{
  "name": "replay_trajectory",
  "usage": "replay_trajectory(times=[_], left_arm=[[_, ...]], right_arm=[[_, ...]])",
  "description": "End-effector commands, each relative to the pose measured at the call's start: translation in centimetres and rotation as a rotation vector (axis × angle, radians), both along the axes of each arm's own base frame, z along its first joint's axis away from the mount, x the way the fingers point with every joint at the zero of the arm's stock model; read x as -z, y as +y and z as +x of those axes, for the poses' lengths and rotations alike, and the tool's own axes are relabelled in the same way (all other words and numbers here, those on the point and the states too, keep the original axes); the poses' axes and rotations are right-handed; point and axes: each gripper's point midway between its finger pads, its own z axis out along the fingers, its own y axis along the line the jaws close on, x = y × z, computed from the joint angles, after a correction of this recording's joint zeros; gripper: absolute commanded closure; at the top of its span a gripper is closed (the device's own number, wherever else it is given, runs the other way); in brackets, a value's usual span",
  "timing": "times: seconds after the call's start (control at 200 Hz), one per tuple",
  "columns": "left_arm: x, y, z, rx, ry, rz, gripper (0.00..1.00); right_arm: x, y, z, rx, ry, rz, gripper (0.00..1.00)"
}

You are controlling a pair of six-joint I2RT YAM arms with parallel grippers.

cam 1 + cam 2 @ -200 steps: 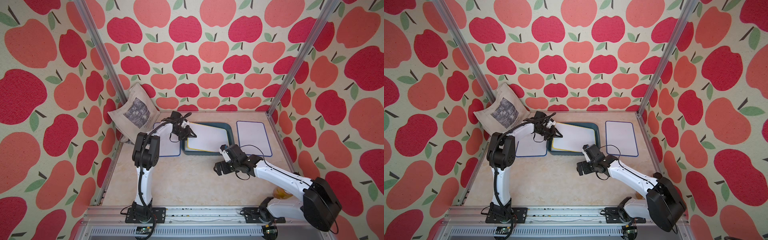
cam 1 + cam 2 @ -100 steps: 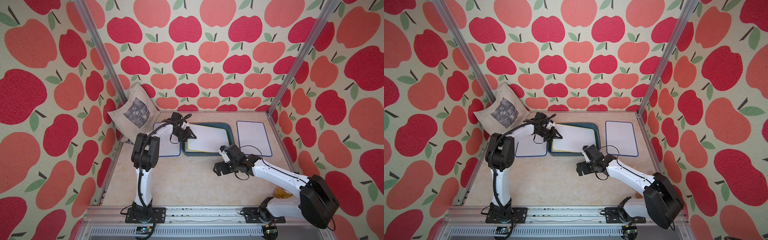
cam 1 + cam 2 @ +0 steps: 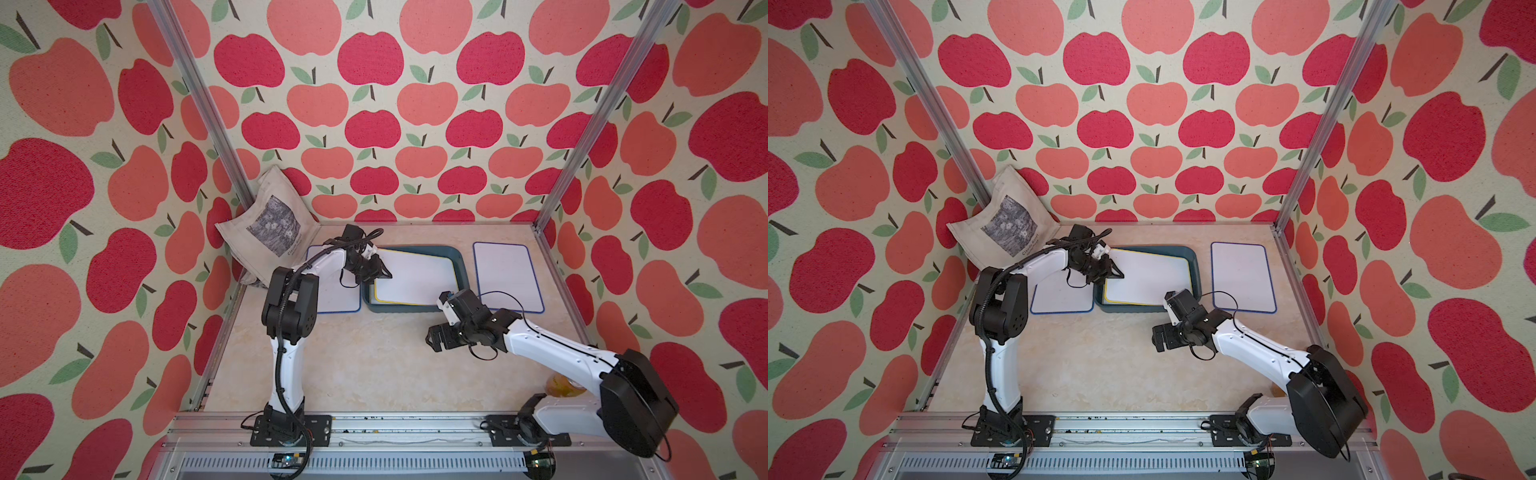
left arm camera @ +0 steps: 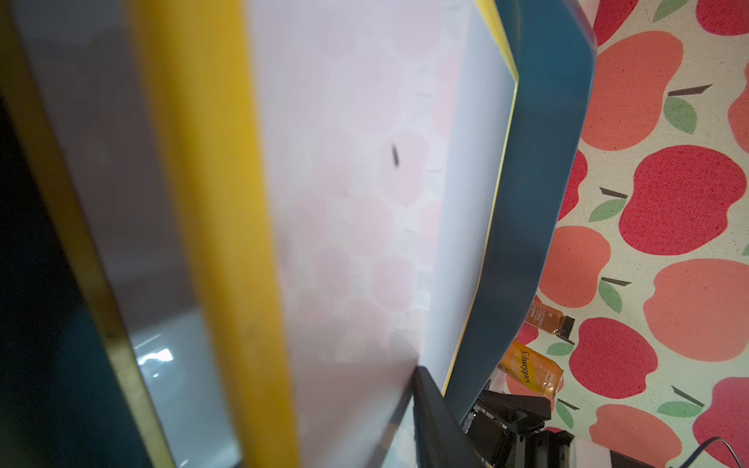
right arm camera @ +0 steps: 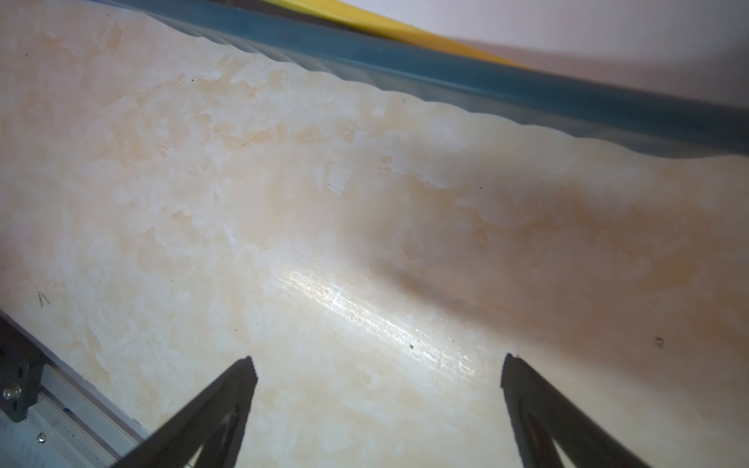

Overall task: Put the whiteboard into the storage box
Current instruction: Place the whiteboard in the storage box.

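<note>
You have open table (image 3: pixel 374 365) in front of the storage box (image 3: pixel 460 266); a tote bag (image 3: pixel 270 224) blocks the far-left corner.

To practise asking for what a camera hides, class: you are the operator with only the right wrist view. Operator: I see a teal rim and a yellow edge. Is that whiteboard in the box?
Observer: Yes, both top views show the yellow-framed whiteboard inside the storage box.
Operator: Where's the left gripper?
Observer: At the board's edge, on the left arm's side.
Operator: Any boards outside?
Observer: Two: the right blue-framed whiteboard and the left blue-framed whiteboard, on the table beside the box.
</note>
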Motion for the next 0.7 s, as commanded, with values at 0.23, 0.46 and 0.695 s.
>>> replay_trajectory(times=[0.23,0.46,0.695], left_arm=[[3.3,4.2,-2.1,-0.042,0.075,0.256,0.64],[3.9,4.6,-2.8,-0.033,0.08,0.31,0.64],[4.5,4.2,-3.2,-0.019,0.085,0.346,0.65]], right_arm=[[-0.9,1.1,0.3,0.005,0.0,0.049,0.01],[-0.7,1.2,0.3,0.01,0.007,0.052,0.01],[-0.5,1.1,0.1,0.019,0.017,0.059,0.01]])
